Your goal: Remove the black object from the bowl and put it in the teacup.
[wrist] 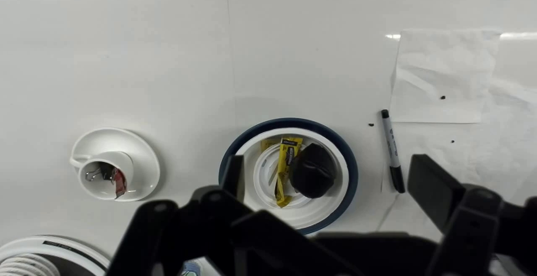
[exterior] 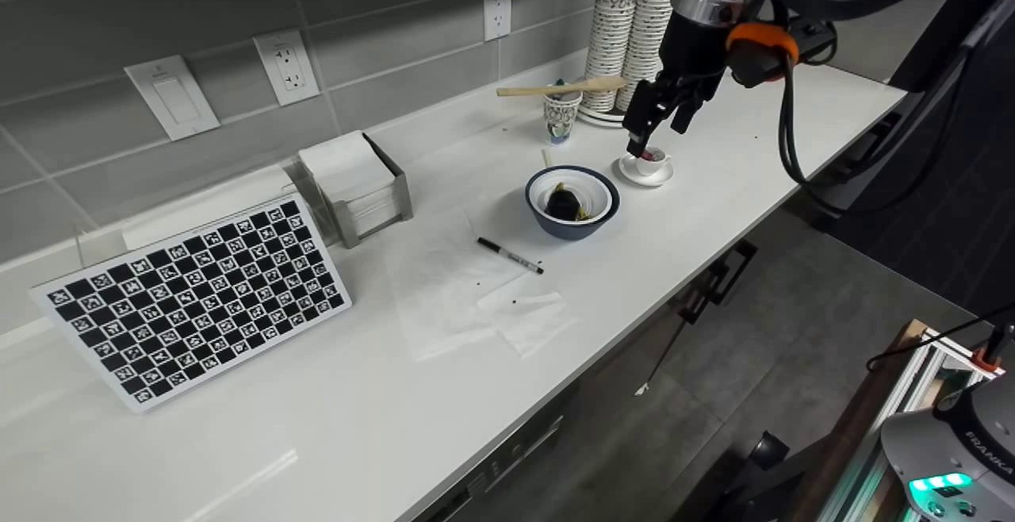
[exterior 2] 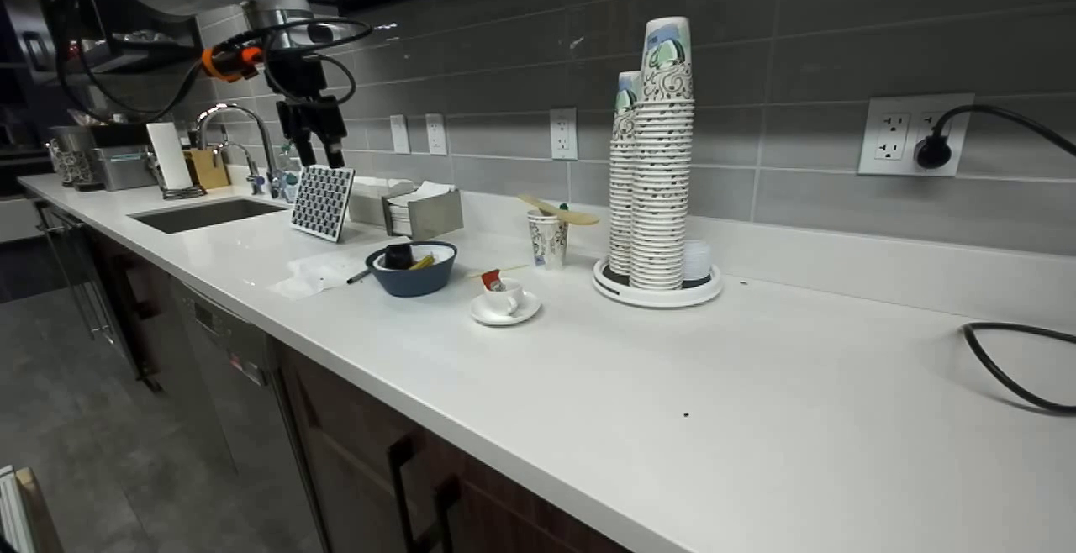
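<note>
The black object (exterior: 564, 205) is a dark rounded lump inside the bowl (exterior: 569, 230). It lies beside yellow packets, on a white inner liner. The black object (exterior 2: 398, 256) and the blue-rimmed bowl (exterior 2: 416, 283) also show in an exterior view. The small white teacup (wrist: 122, 161) sits on a saucer (wrist: 147, 158), left of the bowl in the wrist view. It holds a red wrapper and a metal clip. My gripper (exterior: 658, 133) is open and empty, high above the counter. In the wrist view its fingers (wrist: 333, 179) frame the black object (wrist: 314, 171) without touching it.
Tall stacks of paper cups (exterior 2: 651, 192) stand on a round tray by the wall. A paper cup (exterior: 561, 117) carries a wooden stick across its top. A marker (exterior: 510, 255) and napkins (exterior: 523, 320) lie beside the bowl. A checkered board (exterior: 198, 300) leans near a napkin holder (exterior: 357, 189).
</note>
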Tool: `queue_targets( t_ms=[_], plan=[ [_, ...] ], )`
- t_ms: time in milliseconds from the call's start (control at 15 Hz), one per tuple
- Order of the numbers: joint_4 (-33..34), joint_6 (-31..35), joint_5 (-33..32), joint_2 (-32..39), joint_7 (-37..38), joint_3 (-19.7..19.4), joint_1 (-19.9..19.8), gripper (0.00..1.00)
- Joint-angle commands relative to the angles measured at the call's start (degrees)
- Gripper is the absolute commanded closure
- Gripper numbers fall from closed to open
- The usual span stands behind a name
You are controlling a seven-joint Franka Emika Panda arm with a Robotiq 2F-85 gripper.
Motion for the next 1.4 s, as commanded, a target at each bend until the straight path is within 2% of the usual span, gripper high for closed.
queue_targets(
  t_ms=[0, 67, 333, 533, 733, 1067, 1133, 1200, 1333],
  plan=[
    [0.76, -0.48, -0.52, 0.67, 0.14, -2.42, 2.47, 0.00],
    [1.09, -0.76, -0.52, 0.79, -0.06, -2.54, 2.46, 0.00],
    [3.17, 11.07, 1.55, 10.41, 1.05, -3.82, 3.72, 0.00],
    [6.48, 11.58, 0.40, 18.14, 3.08, -5.29, 4.33, 0.00],
    [10.19, 12.08, 3.43, 25.06, 1.12, -6.71, 4.90, 0.00],
    [15.73, 13.49, 5.02, 31.75, 0.30, -7.81, 5.77, 0.00],
    [16.60, 13.39, 4.43, 32.63, 1.07, -8.26, 6.18, 0.07],
    [17.15, 13.62, 4.38, 33.28, 1.19, -8.50, 6.39, 0.26],
    [18.23, 13.25, 4.54, 34.24, 1.22, -8.93, 6.73, 0.41]
  ],
)
